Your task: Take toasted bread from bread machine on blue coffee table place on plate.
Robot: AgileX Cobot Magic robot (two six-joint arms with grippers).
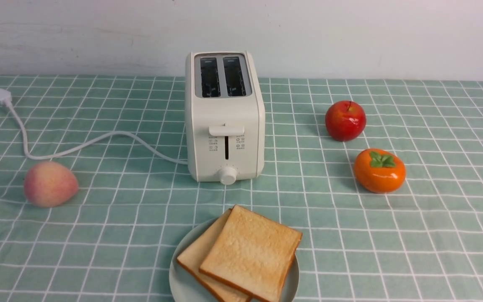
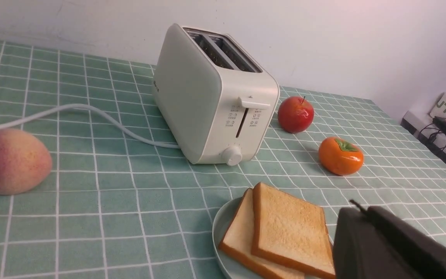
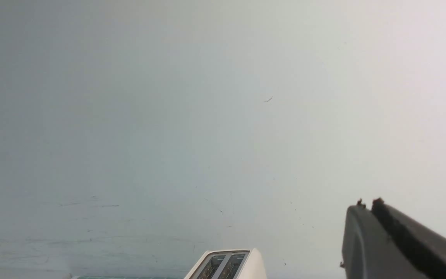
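Left claw (image 2: 362, 209) looks pinched shut on nothing. Right claw (image 3: 368, 204) looks the same, closed and empty, pointed up at the wall. Both slices of toasted bread (image 1: 250, 251) lie overlapped on the plate (image 1: 174, 272), in front of the bread machine (image 1: 224, 121), whose slots look empty, on the checked surface (image 1: 99, 235). I'd say the placing's done, so the next move is just opening both claws.

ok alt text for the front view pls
Two slices of toasted bread lie overlapping on a plate at the near edge of the blue coffee table, before the empty bread machine. A peach sits left; an apple and persimmon right.
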